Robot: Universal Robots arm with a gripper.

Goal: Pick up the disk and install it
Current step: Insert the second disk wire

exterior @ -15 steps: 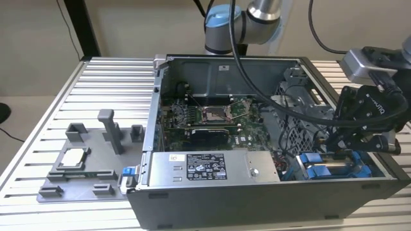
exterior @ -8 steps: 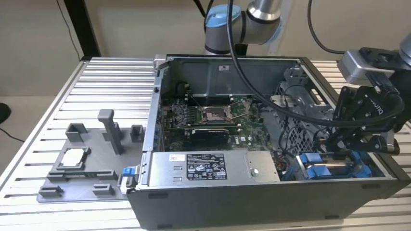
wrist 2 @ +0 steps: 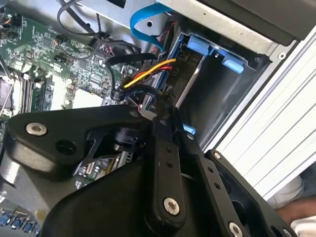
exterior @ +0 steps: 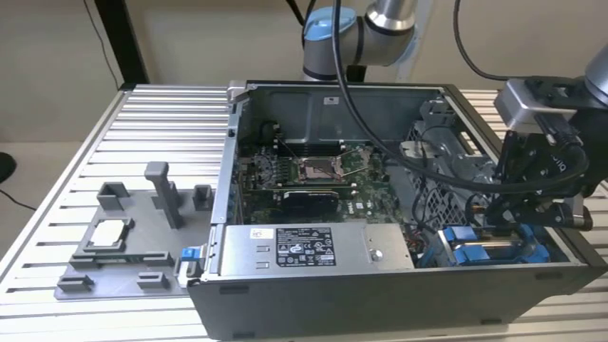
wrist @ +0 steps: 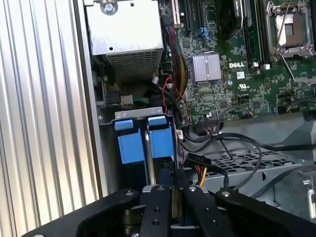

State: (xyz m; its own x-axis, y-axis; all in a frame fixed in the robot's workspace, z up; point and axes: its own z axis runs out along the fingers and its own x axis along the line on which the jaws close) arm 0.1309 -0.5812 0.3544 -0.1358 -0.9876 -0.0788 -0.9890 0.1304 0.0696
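**benchrat:** where's the drive relative to you right now? And which way is it pointing?

**me:** Straight out ahead of my jaws [wrist: 175, 197]. The disk [wrist: 160, 143], a flat silver-grey hard drive in its blue plastic carrier frame, stands on edge in the drive bay at the corner of the open grey metal computer case [exterior: 380, 299]. Its long axis runs directly away from my tips, so it's in line with me, not across me. In the first wrist view I'm seeing it edge-on: a thin silver strip with blue tabs on either side at the far end.

**benchrat:** so are you holding it or just hovering over it?

**me:** The jaws are narrow, pretty much pinched together, and the near end of the disk runs right up to the tips. In the second wrist view the silver side [wrist 2: 190, 84] leads straight towards where my jaws [wrist 2: 165, 118] meet. My read is I'm just hovering at that near end, not holding it, though the tips are partly tucked behind my own linkage.

**benchrat:** anything crowding you?

**me:** A yellow, red and black cable bundle [wrist 2: 148, 74] sits just beside my tips, on the same side as the green motherboard [wrist: 232, 94]. The case wall is close on the other side, with the ribbed aluminium bench [exterior: 161, 128] beyond it.
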